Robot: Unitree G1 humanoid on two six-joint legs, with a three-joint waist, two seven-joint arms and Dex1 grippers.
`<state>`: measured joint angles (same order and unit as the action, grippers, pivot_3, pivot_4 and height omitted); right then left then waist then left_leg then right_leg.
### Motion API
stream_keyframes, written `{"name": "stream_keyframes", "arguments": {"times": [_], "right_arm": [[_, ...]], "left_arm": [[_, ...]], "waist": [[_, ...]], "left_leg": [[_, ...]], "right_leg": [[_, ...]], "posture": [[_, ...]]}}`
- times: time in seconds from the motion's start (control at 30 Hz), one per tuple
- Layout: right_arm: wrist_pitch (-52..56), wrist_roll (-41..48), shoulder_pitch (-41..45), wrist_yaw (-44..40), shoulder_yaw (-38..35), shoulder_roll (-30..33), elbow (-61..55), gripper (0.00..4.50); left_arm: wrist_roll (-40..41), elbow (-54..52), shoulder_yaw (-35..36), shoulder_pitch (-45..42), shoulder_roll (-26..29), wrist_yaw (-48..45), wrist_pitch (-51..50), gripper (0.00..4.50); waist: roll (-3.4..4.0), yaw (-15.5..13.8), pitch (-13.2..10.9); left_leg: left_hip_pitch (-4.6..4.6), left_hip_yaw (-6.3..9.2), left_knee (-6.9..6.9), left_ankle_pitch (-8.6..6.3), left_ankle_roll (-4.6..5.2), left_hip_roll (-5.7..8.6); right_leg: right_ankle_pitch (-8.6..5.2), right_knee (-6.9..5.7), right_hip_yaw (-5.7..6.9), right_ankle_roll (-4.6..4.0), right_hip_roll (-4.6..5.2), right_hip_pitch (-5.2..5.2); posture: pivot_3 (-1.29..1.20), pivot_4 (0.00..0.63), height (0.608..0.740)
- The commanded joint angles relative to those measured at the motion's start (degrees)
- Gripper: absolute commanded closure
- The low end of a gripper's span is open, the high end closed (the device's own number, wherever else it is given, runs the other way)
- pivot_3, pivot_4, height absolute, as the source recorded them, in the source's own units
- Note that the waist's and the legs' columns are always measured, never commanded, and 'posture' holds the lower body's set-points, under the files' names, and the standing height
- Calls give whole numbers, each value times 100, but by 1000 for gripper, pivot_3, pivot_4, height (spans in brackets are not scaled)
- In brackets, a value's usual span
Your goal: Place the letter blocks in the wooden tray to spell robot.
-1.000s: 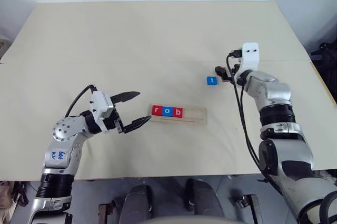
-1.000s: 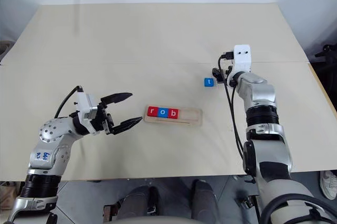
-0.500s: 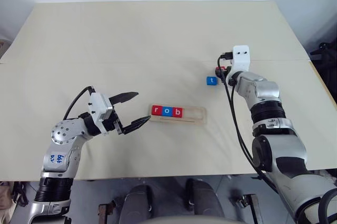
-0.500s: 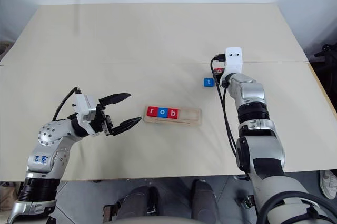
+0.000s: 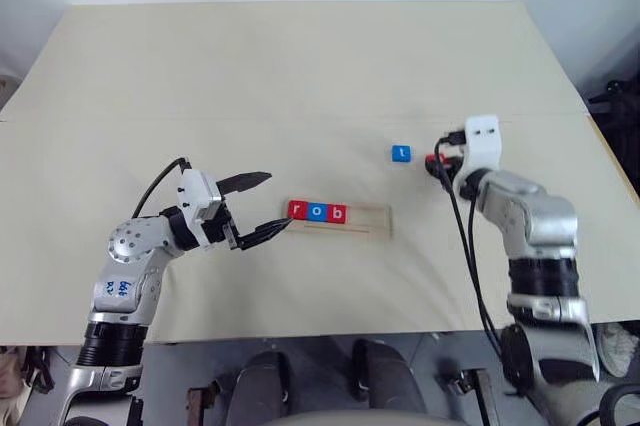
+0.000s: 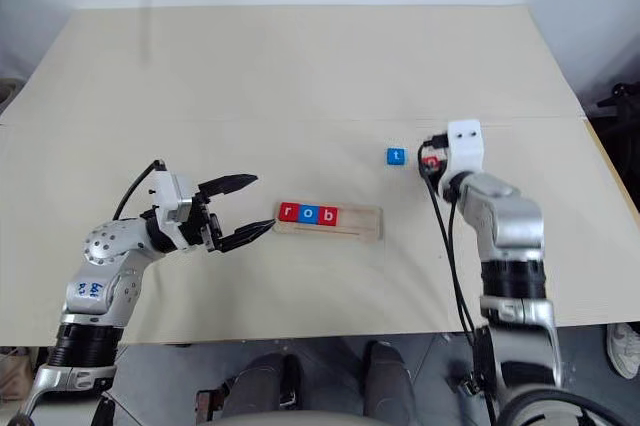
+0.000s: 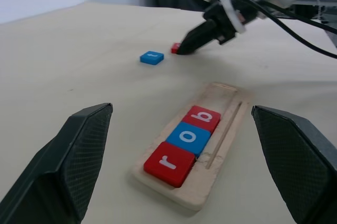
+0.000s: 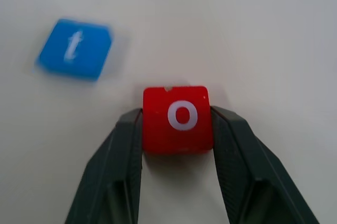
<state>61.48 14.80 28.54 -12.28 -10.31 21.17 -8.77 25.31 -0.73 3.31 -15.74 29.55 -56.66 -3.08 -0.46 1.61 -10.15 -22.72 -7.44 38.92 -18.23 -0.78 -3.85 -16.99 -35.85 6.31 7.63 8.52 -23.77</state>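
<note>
Red "o" block (image 8: 177, 119) is clamped between the right gripper (image 8: 178, 129) jaws, mostly hidden behind the wrist in the head views, just right of the blue "t" block (image 5: 401, 153) lying flat on the counter (image 5: 300, 66). Wooden tray (image 5: 365, 222), near centre, carries red "r" (image 5: 297, 210), blue "o" (image 5: 317, 211), red "b" (image 5: 337, 213) at its left end; right half bare. Left gripper (image 5: 262, 207) sits at the tray's left end, jaws spread wide, holding nothing.
</note>
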Motion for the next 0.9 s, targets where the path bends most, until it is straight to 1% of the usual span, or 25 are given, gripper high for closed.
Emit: {"name": "stream_keyframes", "arguments": {"times": [0.03, 0.13, 0.23, 0.3, 0.33, 0.37, 0.4, 0.47, 0.5, 0.53, 0.6, 0.67, 0.73, 0.83, 0.9], "right_arm": [[961, 278, -539, 220, -408, -181, -1510, 3036], [1493, 330, -903, 348, -590, -348, -2204, 3036], [1744, 326, -1017, 421, -668, -477, -2464, 3036], [1799, 350, -993, 394, -697, -510, -2483, 2324], [1791, 386, -950, 324, -705, -463, -2453, 2095], [1767, 459, -898, 194, -706, -365, -2404, 1758], [1719, 566, -847, -10, -693, -207, -2336, 1388], [1621, 769, -787, -536, -576, 347, -2125, 644], [1365, 814, -800, -877, -476, 715, -1970, 372], [1079, 855, -795, -1259, -380, 1108, -1764, 372], [117, 910, -786, -2230, -210, 1790, -1299, 372], [-757, 853, -781, -3040, 28, 2311, -797, 372], [-1868, 618, -792, -3984, 417, 2798, -192, 372], [-3330, 289, -644, -5061, 896, 3168, 697, 372], [-4020, 76, -405, -5534, 1152, 3261, 1350, 372]], "left_arm": [[30, 41, 42, -96, 31, -133, 81, 0], [33, 109, 25, -134, 35, -216, 79, 0], [25, 142, 14, -160, 21, -263, 77, 0], [19, 147, 16, -175, 10, -273, 72, 0], [15, 145, 17, -178, 9, -276, 70, 0], [13, 144, 21, -180, 15, -280, 68, 0], [16, 145, 35, -181, 23, -278, 64, 0], [15, 140, 63, -169, 48, -280, 65, 0], [14, 132, 78, -157, 56, -273, 66, 0], [13, 116, 93, -138, 64, -267, 69, 0], [13, 66, 124, -88, 71, -233, 70, 0], [22, 16, 140, -42, 78, -210, 67, 0], [44, -58, 153, 21, 90, -199, 61, 0], [98, -187, 159, 114, 124, -249, 57, 0], [111, -255, 148, 158, 169, -335, 90, 0]], "waist": [[0, -11, 0], [0, -15, 0], [0, -12, 0], [0, -10, 0], [0, -10, 0], [0, -9, 0], [0, -9, 0], [-1, -8, 0], [-1, -11, 0], [-1, -23, 0], [-2, -25, -1], [-2, -16, -1], [-3, -6, -2], [-4, -3, -2], [-5, -3, -3]], "left_leg": [[0, 1, 0, 0, 0, 0], [-2, 4, 2, -1, 2, 1], [-2, 7, 3, -2, 3, 2], [-2, 8, 3, -2, 3, 2], [-2, 8, 3, -2, 3, 2], [-2, 8, 3, -2, 3, 2], [-3, 7, 3, -2, 4, 3], [-4, 8, 3, -3, 5, 3], [-4, 7, 4, -4, 7, 4], [-4, 10, 4, -4, 8, 4], [-5, 12, 6, -7, 12, 6], [-5, 11, 4, -9, 16, 6], [-3, 11, 2, -9, 16, 5], [-2, 8, 2, -8, 14, 5], [-1, 7, 6, -7, 13, 5]], "right_leg": [[0, 0, 1, 0, 0, 0], [0, 1, 2, 0, 0, 1], [0, 1, 3, 0, 0, 1], [0, 1, 3, 0, 0, 1], [0, 1, 3, -1, 0, 1], [0, 1, 3, 0, 0, 1], [0, 1, 3, 0, 0, 1], [0, 2, 3, 0, 0, 1], [0, 3, 2, 0, 1, 2], [0, 5, 4, 0, 1, 4], [1, 12, 6, 2, 1, 7], [2, 22, 7, 4, 1, 11], [3, 23, 9, 5, 0, 11], [3, 23, 9, 5, 0, 11], [4, 22, 9, 7, 1, 12]], "posture": [[0, 150, 740], [0, 150, 740], [0, 150, 740], [0, 150, 740], [0, 150, 740], [0, 150, 740], [0, 150, 740], [0, 150, 740], [0, 150, 740], [0, 150, 740], [0, 150, 740], [0, 150, 740], [0, 150, 740], [0, 150, 740], [0, 150, 740]]}}
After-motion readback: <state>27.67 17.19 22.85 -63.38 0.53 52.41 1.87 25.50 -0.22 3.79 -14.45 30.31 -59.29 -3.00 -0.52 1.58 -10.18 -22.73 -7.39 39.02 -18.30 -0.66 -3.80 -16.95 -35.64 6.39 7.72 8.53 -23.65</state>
